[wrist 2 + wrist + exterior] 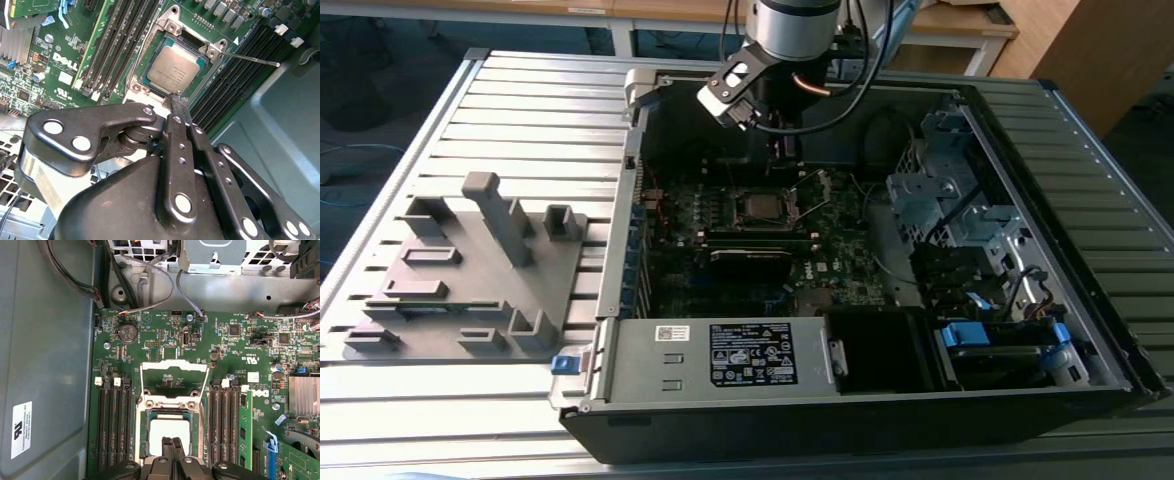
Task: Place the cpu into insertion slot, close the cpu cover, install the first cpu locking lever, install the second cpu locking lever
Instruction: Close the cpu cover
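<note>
- At the exterior view's left, a grey moulded plastic fixture (pixel 467 270) lies on the slatted metal table (pixel 480 90), well apart from the work.
- Beside it, towards the right, stands the open black computer case (pixel 854 430), with the green motherboard (pixel 165 335) lying flat inside.
- The small square silver-grey cpu (pixel 175 70) is already seated in the square insertion slot (pixel 151 45), level and within its rim.
- The shiny cpu cover (pixel 174 365), a metal frame with a square window, stands swung open off the slot on its hinge.
- The black pincer (pixel 172 446) hovers just over the near edge of the cpu, its fingers drawn together and holding nothing.
- We judge the cpu light, stiff and smooth-topped, so it would slip under a flat grip. It is best taken by two opposite edges, since the contacts beneath are fragile.
- We judge the cover thin but rigid, and best pressed at its free edge.
- A thin wire locking lever (pixel 250 59) sticks out unlatched beside the slot.
- At the exterior view's right sit silver drive cages (pixel 934 190).
</note>
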`<state>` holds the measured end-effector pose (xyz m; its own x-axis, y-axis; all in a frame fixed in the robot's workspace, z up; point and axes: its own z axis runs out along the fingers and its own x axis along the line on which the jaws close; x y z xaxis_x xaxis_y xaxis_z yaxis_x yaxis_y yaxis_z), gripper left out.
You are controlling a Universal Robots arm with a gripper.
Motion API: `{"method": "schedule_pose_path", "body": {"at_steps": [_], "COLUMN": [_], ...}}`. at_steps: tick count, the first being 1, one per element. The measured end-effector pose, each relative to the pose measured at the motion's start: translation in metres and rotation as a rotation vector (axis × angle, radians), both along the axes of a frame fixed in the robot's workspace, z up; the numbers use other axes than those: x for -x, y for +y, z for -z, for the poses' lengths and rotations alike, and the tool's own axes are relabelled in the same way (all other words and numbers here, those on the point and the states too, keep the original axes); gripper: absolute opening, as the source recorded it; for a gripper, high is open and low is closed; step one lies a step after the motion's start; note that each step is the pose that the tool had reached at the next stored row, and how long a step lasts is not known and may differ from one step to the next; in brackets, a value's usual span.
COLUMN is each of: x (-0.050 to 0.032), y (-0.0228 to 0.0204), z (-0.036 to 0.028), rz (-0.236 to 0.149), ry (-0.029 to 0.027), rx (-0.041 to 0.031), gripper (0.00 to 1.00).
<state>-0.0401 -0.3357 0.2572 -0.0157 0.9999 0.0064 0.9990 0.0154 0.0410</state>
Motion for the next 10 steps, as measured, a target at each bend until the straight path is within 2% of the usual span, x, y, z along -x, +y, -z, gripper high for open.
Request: {"method": "schedule_pose_path", "body": {"at_steps": [4,6,10], "x": [-0.0001,-0.0001,-0.0001], "y": [0.0,0.0,0.0], "z": [0.0,-0.006,-0.0094], "rz": [0.0,0.0,0.0], "ry": [0.0,0.0,0.0001], "rx": [0.0,0.0,0.0], "gripper": [0.11,0.11,0.11]}}
